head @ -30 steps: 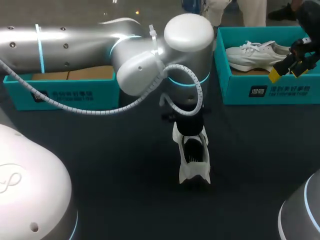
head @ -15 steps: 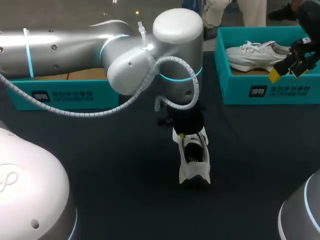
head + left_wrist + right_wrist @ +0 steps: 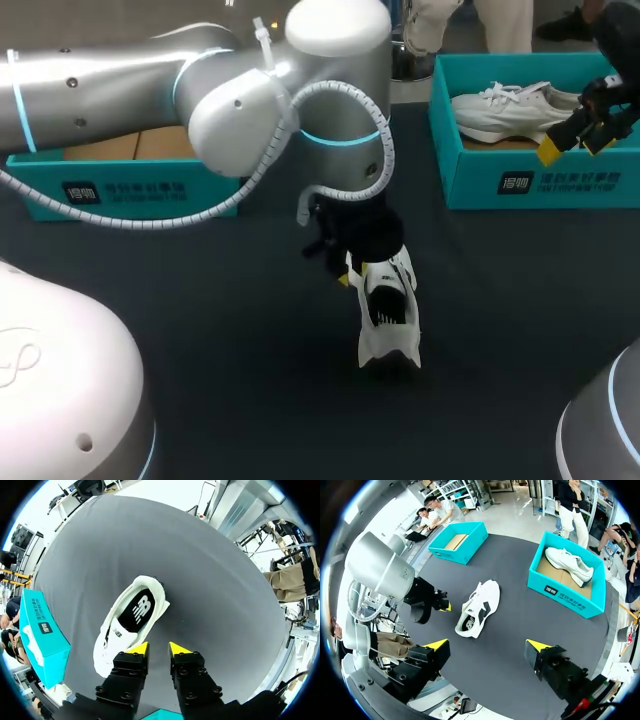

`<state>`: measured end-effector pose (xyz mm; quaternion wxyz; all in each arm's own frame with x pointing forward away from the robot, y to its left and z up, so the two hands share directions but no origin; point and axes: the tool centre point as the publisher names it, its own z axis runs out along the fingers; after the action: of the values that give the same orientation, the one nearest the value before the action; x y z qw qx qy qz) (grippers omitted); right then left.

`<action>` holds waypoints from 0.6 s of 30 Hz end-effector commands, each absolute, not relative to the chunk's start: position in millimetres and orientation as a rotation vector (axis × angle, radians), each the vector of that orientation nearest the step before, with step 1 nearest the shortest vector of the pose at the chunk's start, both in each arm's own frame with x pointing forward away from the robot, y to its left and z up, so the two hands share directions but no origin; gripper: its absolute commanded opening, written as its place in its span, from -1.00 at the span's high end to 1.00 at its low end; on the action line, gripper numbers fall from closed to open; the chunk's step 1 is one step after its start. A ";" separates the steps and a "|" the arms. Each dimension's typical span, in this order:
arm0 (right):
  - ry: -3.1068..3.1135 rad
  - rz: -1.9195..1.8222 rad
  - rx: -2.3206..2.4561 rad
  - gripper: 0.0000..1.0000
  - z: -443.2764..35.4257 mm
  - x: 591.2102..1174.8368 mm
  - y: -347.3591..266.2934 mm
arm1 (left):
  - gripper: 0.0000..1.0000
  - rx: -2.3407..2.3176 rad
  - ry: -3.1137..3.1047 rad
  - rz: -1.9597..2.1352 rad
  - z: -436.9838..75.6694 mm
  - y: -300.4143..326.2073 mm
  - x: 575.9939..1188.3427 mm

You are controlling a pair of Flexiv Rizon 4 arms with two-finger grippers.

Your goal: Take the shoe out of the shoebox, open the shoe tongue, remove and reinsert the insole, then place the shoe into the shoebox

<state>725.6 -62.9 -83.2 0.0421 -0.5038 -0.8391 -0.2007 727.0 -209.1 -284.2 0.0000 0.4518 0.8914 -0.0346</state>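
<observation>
Left wrist view: left gripper (image 3: 159, 649) narrowly apart, empty, just beside the shoe (image 3: 131, 622) — better to widen it before gripping. Right gripper (image 3: 487, 645) gapes wide.

Your left arm (image 3: 120, 80) stretches toward the middle, left gripper (image 3: 158, 649) pointing down, fingers narrowly parted; your right gripper (image 3: 487, 645) hangs wide open.

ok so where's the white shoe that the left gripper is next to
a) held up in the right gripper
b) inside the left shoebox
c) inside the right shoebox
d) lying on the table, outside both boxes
D: the shoe lies on the dark table just beside the left gripper, with neither teal box around it.
</observation>
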 end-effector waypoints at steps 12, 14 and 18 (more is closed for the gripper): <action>-2.565 -0.606 -1.541 -1.00 -82.8 728.5 -62.0 | -1.00 1.421 2.801 -0.108 -284.4 -208.8 727.7; -2.565 -0.606 -1.541 -1.00 -82.8 728.5 -62.0 | -1.00 1.288 2.881 0.018 -280.1 -213.8 722.4; -2.565 -0.606 -1.541 -1.00 -82.8 728.5 -62.0 | -1.00 1.027 3.035 0.088 -276.9 -215.4 711.4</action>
<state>725.6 -62.8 -83.2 0.0421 -0.5039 -0.8391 -0.2007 716.8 -203.4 -282.8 -0.0167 0.3902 0.9204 -0.0165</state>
